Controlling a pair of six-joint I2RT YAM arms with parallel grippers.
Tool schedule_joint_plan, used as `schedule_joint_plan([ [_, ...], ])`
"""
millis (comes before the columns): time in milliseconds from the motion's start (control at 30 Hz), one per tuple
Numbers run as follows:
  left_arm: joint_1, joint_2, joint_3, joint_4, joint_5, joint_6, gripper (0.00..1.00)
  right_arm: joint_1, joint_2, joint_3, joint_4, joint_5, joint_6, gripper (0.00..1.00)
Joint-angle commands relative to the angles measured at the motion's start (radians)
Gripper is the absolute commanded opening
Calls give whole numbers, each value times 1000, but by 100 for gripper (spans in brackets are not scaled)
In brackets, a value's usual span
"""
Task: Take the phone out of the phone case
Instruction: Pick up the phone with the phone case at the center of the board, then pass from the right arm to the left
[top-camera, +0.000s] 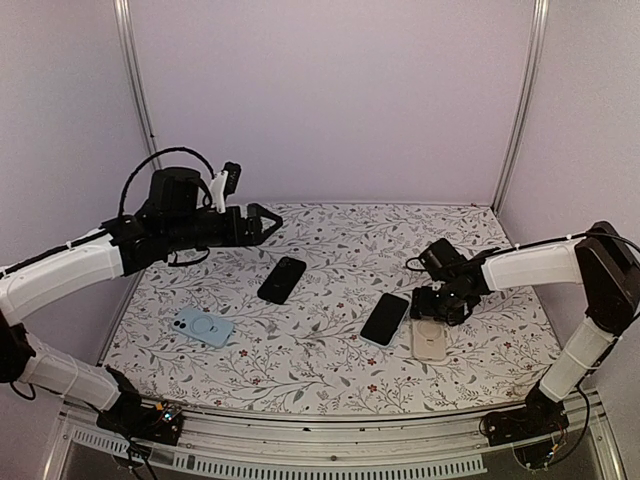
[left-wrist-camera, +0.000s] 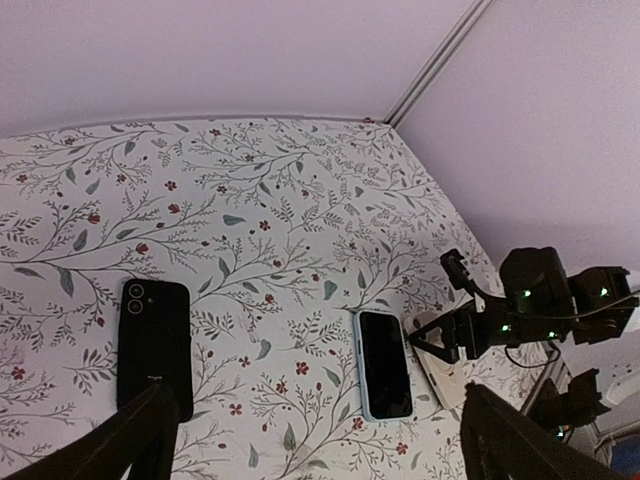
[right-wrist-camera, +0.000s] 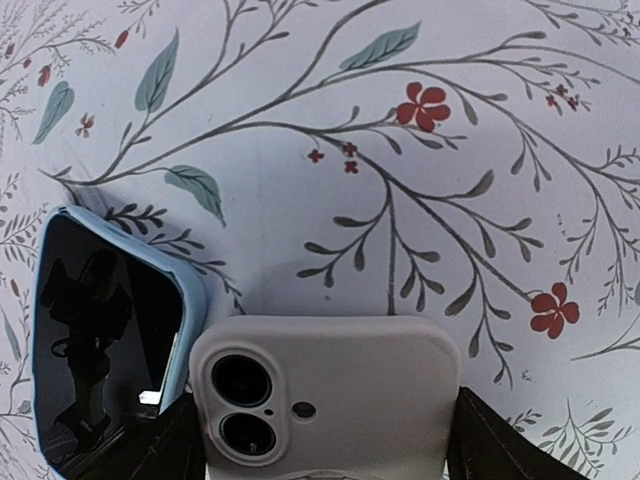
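On the right half of the floral table (top-camera: 330, 372), clamped at its camera end by the right gripper (top-camera: 432, 316): the cream phone case (top-camera: 430, 346), lying back up. From the right wrist, dark fingers (right-wrist-camera: 500, 445) set against both long edges of the case, so grasping it by every sign. Of the phone (right-wrist-camera: 240, 377) inside, only two lenses and a small dot in the cut-out. Screen side down on the cloth and hidden; lower end cut off by the frame edge.

Just beside on the left, crowding one finger, a blue-cased phone (top-camera: 385, 318), screen up and dark, with the gripper mirrored in the glass. Cannot tell whether the two cases touch.

Well apart, raised over the far-left part of the table, the left gripper (top-camera: 272, 222): released, fingers spread wide, holding nothing. Beneath and ahead of it, a black phone (top-camera: 282, 279), back up. Nearer the left edge, a pale blue case (top-camera: 203, 326) with a ring on its back; hard to make out whether anything sits inside. From the left wrist, part of the cream phone case hidden behind the right gripper.
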Motion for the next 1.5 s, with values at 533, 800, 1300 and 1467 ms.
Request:
schedule_joint_plan([
  [533, -9, 83, -15, 142, 156, -125, 99, 8, -222, 73, 332, -103, 67, 44],
  [800, -91, 164, 10, 210, 130, -134, 98, 72, -129, 215, 483, -117, 123, 44],
  [1300, -205, 299, 99, 218, 92, -92, 85, 208, 2, 425, 527, -76, 113, 44],
  [1467, -211, 324, 123, 202, 85, -82, 67, 216, 11, 441, 527, -69, 107, 45],
])
